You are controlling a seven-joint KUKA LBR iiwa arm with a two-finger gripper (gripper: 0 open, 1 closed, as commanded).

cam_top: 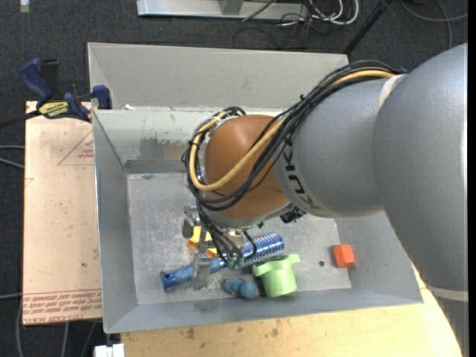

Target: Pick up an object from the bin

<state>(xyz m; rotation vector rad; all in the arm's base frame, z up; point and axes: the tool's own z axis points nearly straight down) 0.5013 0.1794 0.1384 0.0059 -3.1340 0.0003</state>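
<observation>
Camera view: looks down into the bin, the arm reaching in from the right.
Arm [372,147]: grey and bulky, hiding much of the bin's right half.
Bin [111,199]: grey metal, with a bare, scuffed floor on the left and all the loose things gathered toward the near wall.
Wrist cover [242,162]: an orange dome looped with cables, straight above the heap.
Green spool [279,277]: lies at the near wall, touching the ribbed end of the blue peg [260,248] above it.
Blue peg [175,279]: lies flat on the floor, passing under the gripper, its ribbed right end out beyond it.
Blue lump [239,287]: sits against the near wall, between the peg and the spool.
Orange block [343,256]: sits alone, well apart to the right.
Yellow piece [195,235]: small, close under the wrist and partly hidden.
Gripper [202,268]: low in the heap, nearest the peg; I cannot tell whether it is open or closed, or whether it has anything.
Likely target: the blue peg, judged from nearness alone.
Risk: the pieces are crowded, so closing here could pinch two at once or nudge the peg aside.
Risk: the peg looks round and may roll or slip out on the lift.
Risk: the near wall is close, so a low move could scrape it.
</observation>
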